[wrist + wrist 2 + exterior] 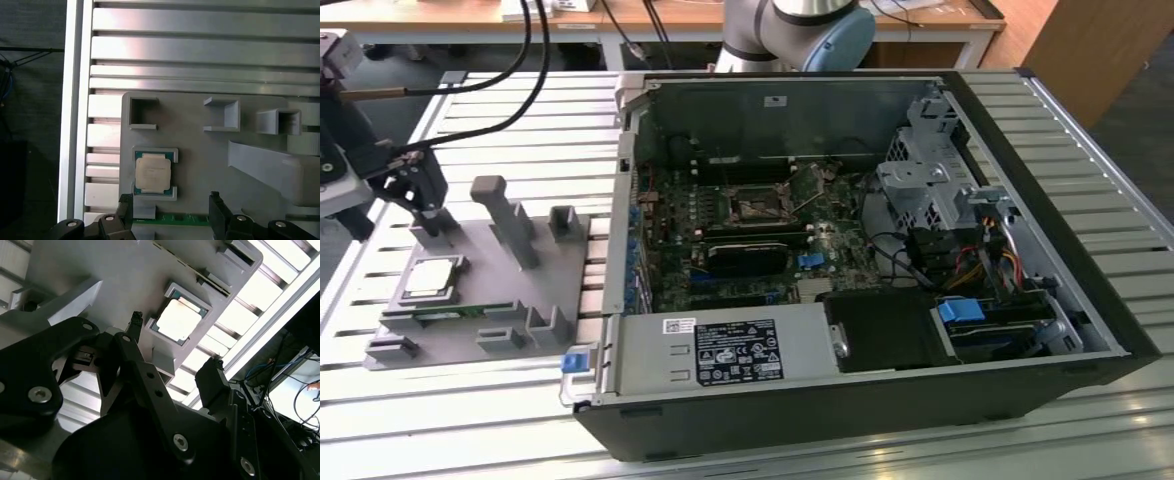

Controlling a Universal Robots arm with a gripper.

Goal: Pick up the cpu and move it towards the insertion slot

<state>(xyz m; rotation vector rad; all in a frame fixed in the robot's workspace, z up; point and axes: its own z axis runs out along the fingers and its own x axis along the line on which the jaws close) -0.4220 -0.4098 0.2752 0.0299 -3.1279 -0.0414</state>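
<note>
Fingers (216,207), black and angular, gape empty near the flat square silvery cpu (153,172).

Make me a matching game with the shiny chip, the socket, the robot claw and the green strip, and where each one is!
1. cpu
2. insertion slot
3. gripper
4. green strip

A. inside the computer case
B. above the grey tray, open
C. in a square tray pocket
D. on the tray, next to the chip's pocket

Pairs: 1-C, 2-A, 3-B, 4-D

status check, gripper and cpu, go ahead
Gripper open, empty, hovering near cpu. Cpu seated in grey tray recess, not lifted. Insertion slot inside computer case.
</note>
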